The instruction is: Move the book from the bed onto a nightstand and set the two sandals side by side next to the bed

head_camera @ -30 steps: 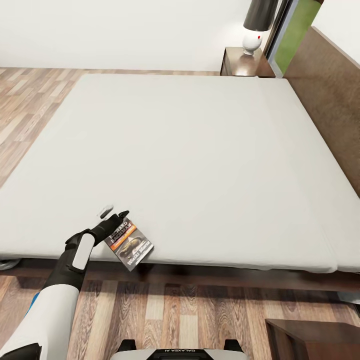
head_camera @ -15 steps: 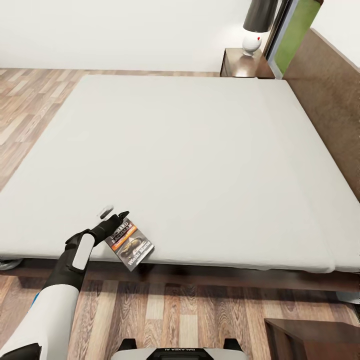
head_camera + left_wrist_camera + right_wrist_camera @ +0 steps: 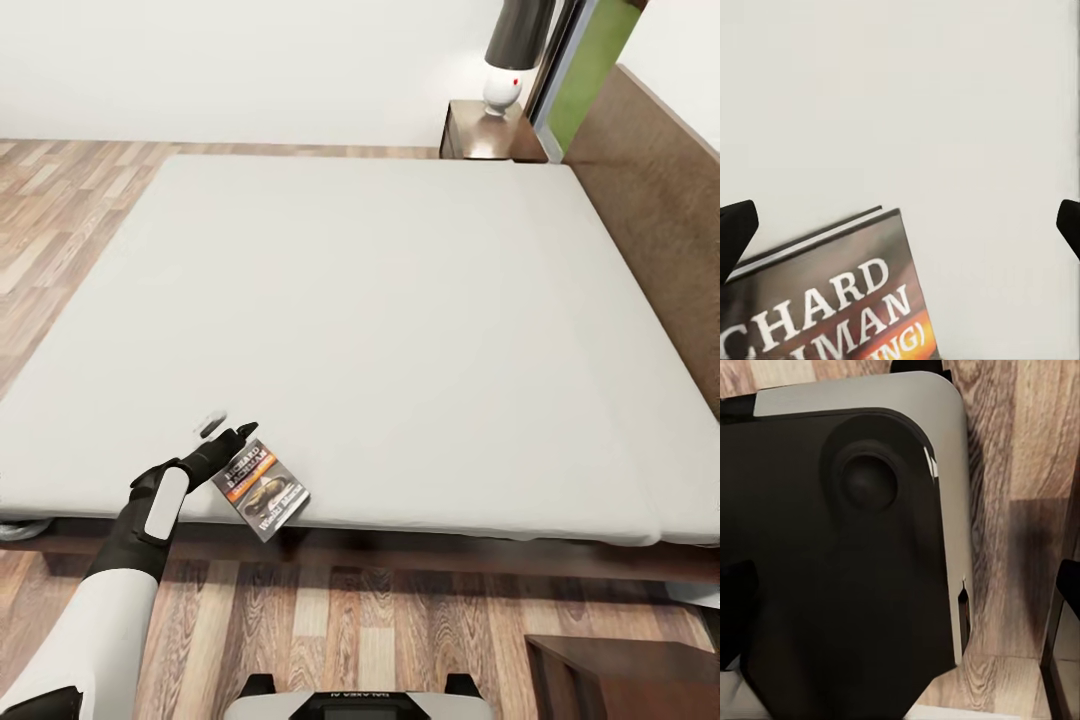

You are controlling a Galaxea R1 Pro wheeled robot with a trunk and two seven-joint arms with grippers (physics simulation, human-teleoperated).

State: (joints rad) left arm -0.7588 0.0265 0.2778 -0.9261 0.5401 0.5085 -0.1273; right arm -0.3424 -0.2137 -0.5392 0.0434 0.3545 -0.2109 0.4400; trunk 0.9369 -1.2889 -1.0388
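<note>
Here the left hand point(image 3: 228, 437) — spread open — sits beside the book point(image 3: 262, 489) on the bed point(image 3: 400, 320).

White-shelled left arm point(image 3: 100, 620) with black joints, black end effector point(image 3: 225, 437), and grey-and-black base point(image 3: 855, 532).

head view tilted slightly down, bed point(image 3: 400, 330) lower in picture

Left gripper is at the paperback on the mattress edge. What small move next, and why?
Probably ease the left gripper forward and down over the dark paperback book with the orange band, then close. In the left wrist view the black fingertips stand wide apart, with the book's corner between them, lying flat on the pale grey-white mattress.
</note>
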